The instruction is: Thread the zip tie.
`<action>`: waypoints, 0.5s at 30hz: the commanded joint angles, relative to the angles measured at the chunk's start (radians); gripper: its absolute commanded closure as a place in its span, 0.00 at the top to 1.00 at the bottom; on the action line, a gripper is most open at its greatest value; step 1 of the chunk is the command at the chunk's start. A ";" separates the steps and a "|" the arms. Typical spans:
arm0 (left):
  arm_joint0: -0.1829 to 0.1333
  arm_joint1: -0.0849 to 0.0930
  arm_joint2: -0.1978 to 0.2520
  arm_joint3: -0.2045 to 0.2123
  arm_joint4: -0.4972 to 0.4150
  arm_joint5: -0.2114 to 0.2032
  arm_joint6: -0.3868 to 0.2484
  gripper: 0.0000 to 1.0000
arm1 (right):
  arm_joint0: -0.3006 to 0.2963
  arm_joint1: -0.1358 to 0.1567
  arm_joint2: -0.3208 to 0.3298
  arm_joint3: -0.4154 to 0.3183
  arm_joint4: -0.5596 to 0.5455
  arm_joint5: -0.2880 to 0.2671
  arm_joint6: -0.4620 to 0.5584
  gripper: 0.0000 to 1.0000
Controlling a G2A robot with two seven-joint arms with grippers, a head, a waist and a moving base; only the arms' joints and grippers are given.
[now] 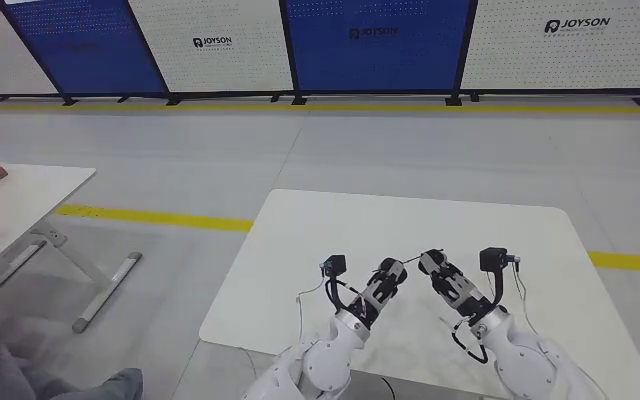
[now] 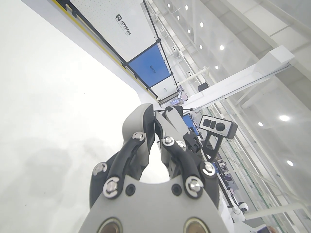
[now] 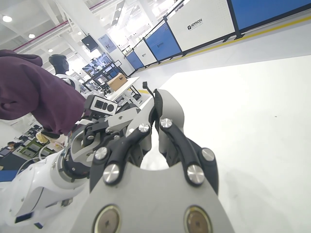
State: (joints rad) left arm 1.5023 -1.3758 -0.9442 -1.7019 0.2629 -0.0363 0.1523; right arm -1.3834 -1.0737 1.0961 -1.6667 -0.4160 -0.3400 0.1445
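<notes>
2 grippers meet over the near part of a white table, their tips just apart. The left gripper is pinched tight on one end of a thin black zip tie. The strap spans the short gap to the right gripper, which is likewise clamped on the zip tie, with the small square head poking out past its fingertips

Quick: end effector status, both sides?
Left end effector: closed, pinching one end of the zip tie.
Right end effector: closed on the zip tie, head poking out past its tips.
</notes>
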 commanded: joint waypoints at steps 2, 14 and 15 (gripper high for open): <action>0.001 0.000 0.001 -0.001 0.004 0.000 0.002 0.00 | 0.001 0.001 0.000 -0.001 0.001 0.000 0.002 0.10; 0.003 -0.001 0.003 -0.005 0.008 0.005 0.008 0.00 | 0.000 0.004 0.002 -0.003 -0.017 0.000 0.003 0.00; 0.003 -0.001 0.003 -0.006 0.008 0.005 0.009 0.00 | 0.000 0.004 0.002 -0.004 -0.017 0.000 0.003 0.00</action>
State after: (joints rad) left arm 1.5054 -1.3768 -0.9408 -1.7075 0.2711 -0.0317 0.1608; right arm -1.3837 -1.0700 1.0985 -1.6702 -0.4328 -0.3400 0.1474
